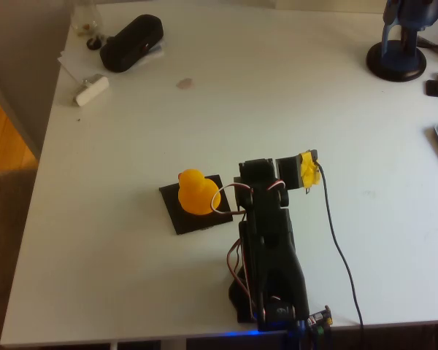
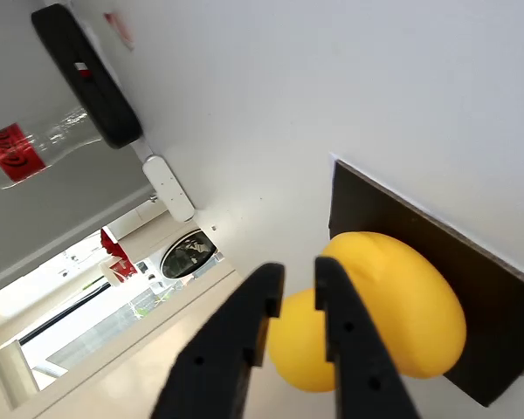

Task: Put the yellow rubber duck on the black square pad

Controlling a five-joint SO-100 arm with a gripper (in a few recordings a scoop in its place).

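Already the duck (image 1: pixel 196 192) sits on the black pad (image 1: pixel 184 217), toward the table's (image 1: pixel 131 146) front edge. Beside it the gripper (image 2: pixel 293 292) is nearly closed and holds nothing. Any careless swing could probably knock the toy off.

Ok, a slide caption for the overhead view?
Yellow rubber duck sits on the black square pad, arm folded beside it on the white table.
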